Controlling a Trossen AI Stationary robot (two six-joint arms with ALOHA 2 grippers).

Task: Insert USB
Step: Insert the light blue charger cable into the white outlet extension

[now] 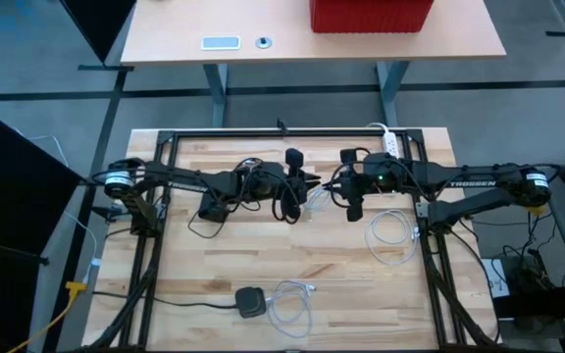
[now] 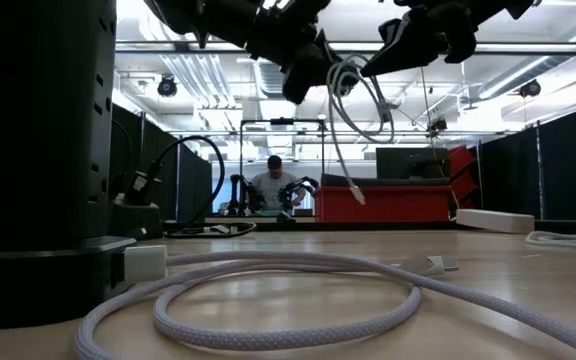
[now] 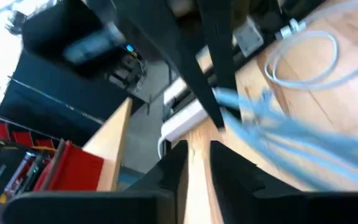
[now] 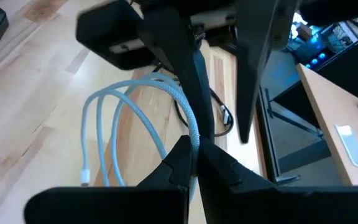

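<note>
USB cable (image 4: 166,93) hangs clamped in right tool (image 4: 196,149), above mid-table; left tool (image 3: 197,149) released.

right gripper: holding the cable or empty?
Holding it. In the right wrist view the right gripper has its fingers shut on the braided white cable, whose loops hang above the table.

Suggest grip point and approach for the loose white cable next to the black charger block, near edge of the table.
Grip the white cable at its plug end, just behind the connector, coming straight down from above. The rest lies flat in loose overlapping loops on the table, so a mid-loop pinch would likely drag several strands. The plug end sticks out away from the black charger block, leaving the fingers room either side.
</note>
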